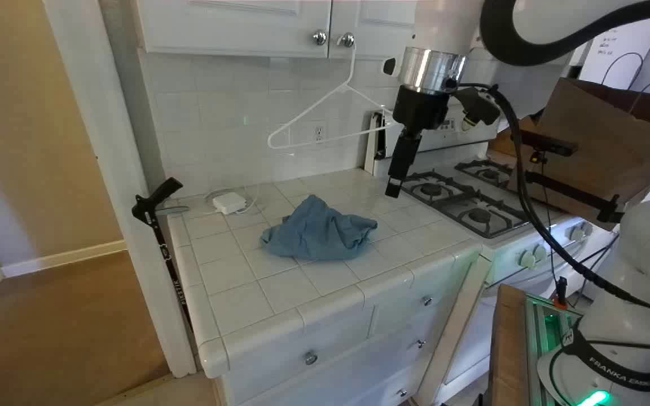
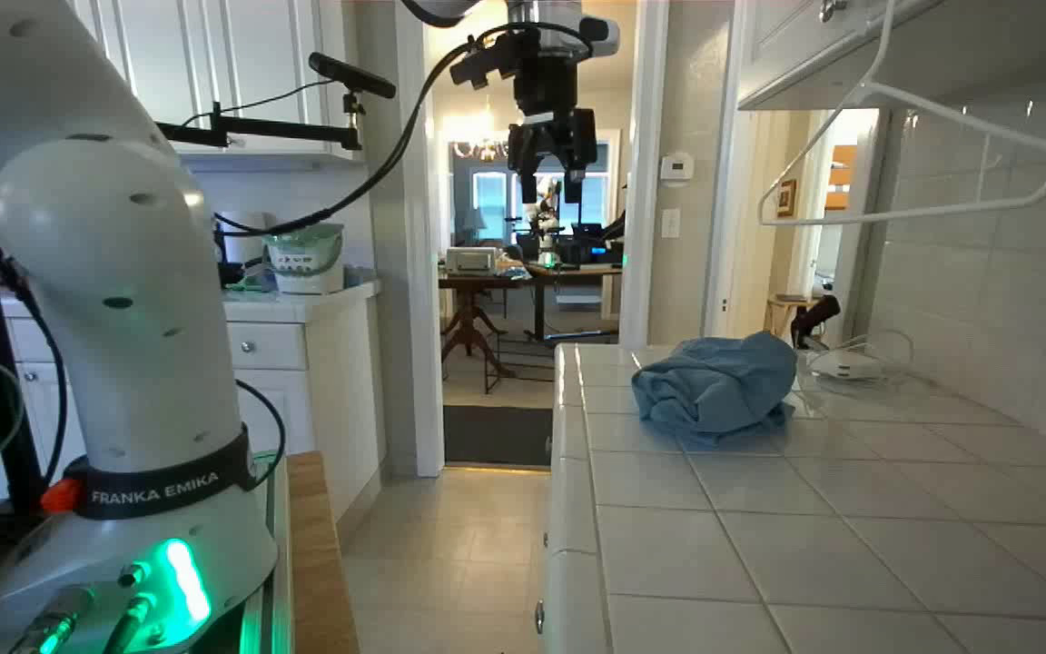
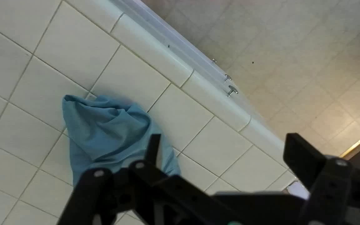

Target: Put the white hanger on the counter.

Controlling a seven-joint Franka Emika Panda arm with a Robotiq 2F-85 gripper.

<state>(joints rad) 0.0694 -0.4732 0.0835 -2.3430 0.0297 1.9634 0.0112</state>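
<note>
Black fingers (image 2: 574,189) are spread, empty. Thin white triangular hanger (image 2: 932,106) hangs nearer the white tiled wall (image 2: 986,300), so I'd go sideways.

The black base band (image 2: 160,488) reads "FRANKA EMIKA", the black grabber (image 1: 165,251) "PIKSTIK".

I read this as a home kitchen: stove (image 1: 474,210), white cabinets (image 1: 235,28), tiled bench (image 1: 291,288) over knobbed drawers (image 1: 381,355), tiled wall (image 1: 212,115) with an outlet (image 1: 319,133). Chandelier (image 2: 481,149) through the doorway (image 2: 651,136) fits.
</note>
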